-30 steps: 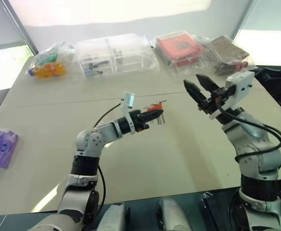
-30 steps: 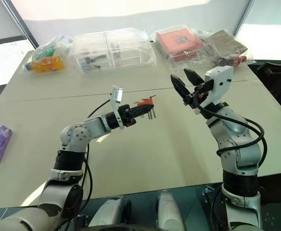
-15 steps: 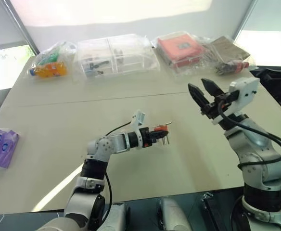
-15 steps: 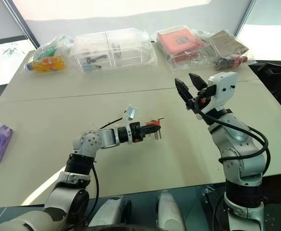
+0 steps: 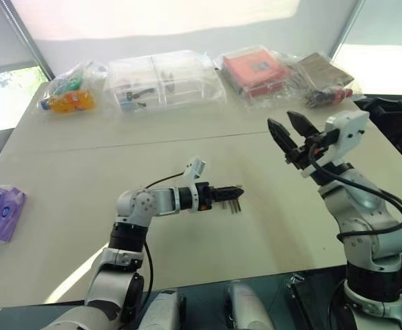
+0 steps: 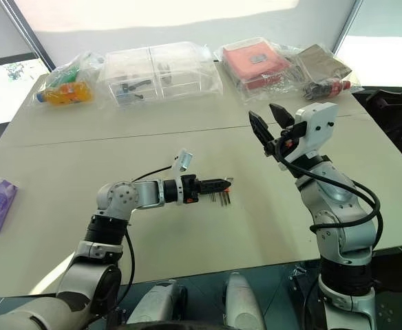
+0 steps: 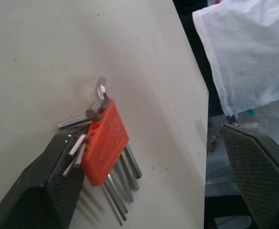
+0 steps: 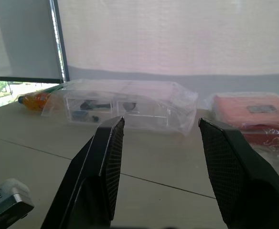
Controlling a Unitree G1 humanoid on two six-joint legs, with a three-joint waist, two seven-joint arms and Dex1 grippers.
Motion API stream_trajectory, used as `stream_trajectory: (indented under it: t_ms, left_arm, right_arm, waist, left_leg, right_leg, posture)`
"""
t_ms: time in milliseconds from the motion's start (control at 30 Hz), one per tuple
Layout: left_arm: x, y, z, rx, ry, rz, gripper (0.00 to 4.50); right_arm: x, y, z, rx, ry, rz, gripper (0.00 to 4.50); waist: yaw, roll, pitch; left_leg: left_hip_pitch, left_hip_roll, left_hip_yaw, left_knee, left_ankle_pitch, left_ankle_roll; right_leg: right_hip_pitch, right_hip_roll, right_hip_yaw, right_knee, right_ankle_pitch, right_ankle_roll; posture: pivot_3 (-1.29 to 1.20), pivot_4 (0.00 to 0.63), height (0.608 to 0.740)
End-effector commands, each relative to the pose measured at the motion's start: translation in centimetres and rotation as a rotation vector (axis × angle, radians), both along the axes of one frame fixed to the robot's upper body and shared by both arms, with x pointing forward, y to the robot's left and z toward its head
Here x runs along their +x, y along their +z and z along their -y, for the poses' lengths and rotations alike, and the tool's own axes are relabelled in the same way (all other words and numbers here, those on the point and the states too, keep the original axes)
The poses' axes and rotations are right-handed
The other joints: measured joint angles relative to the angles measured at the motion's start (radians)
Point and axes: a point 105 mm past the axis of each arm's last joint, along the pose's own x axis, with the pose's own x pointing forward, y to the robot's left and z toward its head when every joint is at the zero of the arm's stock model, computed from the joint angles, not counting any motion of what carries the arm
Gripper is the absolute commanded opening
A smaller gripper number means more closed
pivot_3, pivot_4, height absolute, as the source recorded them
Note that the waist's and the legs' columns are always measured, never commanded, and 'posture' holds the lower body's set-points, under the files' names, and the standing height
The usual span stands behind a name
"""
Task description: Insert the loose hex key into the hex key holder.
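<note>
Red plastic hex key holder [image 7: 106, 143] lying flat on the pale table [image 5: 70, 158], just below the middle of the head views. Thin metal keys [image 7: 125, 176] fanning out of its lower end, shorter bent ends bunched at the upper end. One short bent tip [image 7: 100, 89] poking up past that upper end; impossible to tell whether that is the loose hex key or one of the set.

Around the block, the left gripper [image 5: 223, 193], low over the table and pointing toward the right of the frame. Fingers spread wide: one black finger [image 7: 39, 191] touching the block's side and the key ends there, the other well apart from it, with bare table between. Nothing pinched.

Further out, at middle right, the right gripper [image 5: 281, 119], raised above the table and pointing up and toward the left of the frame. Fingers parted, nothing between them.

Along the far edge of the table, at the top of the frame:
- a bag of orange and green bottles [image 5: 67, 93] at upper left
- a clear plastic box [image 5: 163, 79] at upper middle
- a flat red box in clear wrap [image 5: 256, 69] to its right
- a dark packet [image 5: 321, 67] and a red-handled tool [image 5: 333, 94] at upper right

At the left edge, a purple packet [image 5: 0, 210]. In the left wrist view, white cloth [image 7: 244, 47] beyond the table's edge.
</note>
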Motion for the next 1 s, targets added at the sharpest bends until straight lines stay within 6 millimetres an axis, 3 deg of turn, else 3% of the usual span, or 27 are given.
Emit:
stream_trajectory:
  t_ms: [33,233,433,633,767,1000]
  left_arm:
    - [0.9,-0.4,-2.7,0.122,0.063,-0.001,4.41]
    - [1.4,1.1,-4.5,0.182,0.050,0.126,4.41]
    - [2.3,4.4,-5.3,0.229,0.024,0.494,4.41]
    - [1.0,7.6,-5.6,0.247,-0.087,0.757,4.41]
    - [-0.1,9.1,-7.3,0.314,-0.151,0.895,4.41]
    - [-3.3,10.1,-10.0,0.314,-0.251,0.903,4.41]
  right_arm:
    - [-0.2,1.2,-0.5,0.004,0.021,0.061,2.56]
    - [0.1,1.1,-0.8,0.005,0.037,0.064,2.56]
    - [0.2,0.3,-1.3,-0.067,0.087,0.027,2.56]
    - [-1.7,-1.8,-2.0,-0.267,0.294,-0.081,2.56]
    - [-5.0,-3.8,-1.6,-0.491,0.511,-0.248,2.56]
    - [-7.3,-5.3,1.0,-0.818,0.599,-0.379,2.56]
  waist:
    - [0.000,0.000,0.000]
    - [0.003,0.000,0.000]
    - [0.008,0.000,0.000]
    - [0.007,0.000,0.001]
    - [0.007,0.000,0.001]
    - [0.007,0.000,0.002]
  left_leg:
    - [0.000,0.000,0.000,0.000,0.000,0.000]
    - [0.000,0.000,0.000,0.000,0.002,-0.003]
    - [-0.003,-0.001,0.000,0.000,0.002,-0.004]
    - [-0.004,-0.001,0.000,0.000,0.002,-0.003]
    - [-0.004,-0.001,0.000,0.000,-0.001,0.002]
    - [-0.003,0.000,0.000,0.000,-0.002,0.004]
  right_leg:
    - [0.000,0.000,0.000,0.000,0.000,0.000]
    - [0.000,0.000,0.000,0.000,0.000,0.000]
    - [-0.003,-0.001,0.000,-0.001,0.000,0.000]
    - [-0.003,-0.002,0.000,-0.003,0.000,0.000]
    - [-0.002,-0.002,0.000,-0.003,0.000,0.000]
    - [-0.001,-0.002,-0.001,-0.004,0.000,0.000]
  posture:
    - [0.00,0.150,0.740]
    - [0.00,0.150,0.740]
    - [0.00,0.150,0.740]
    - [0.00,0.150,0.740]
    - [0.00,0.150,0.740]
    - [0.00,0.150,0.740]
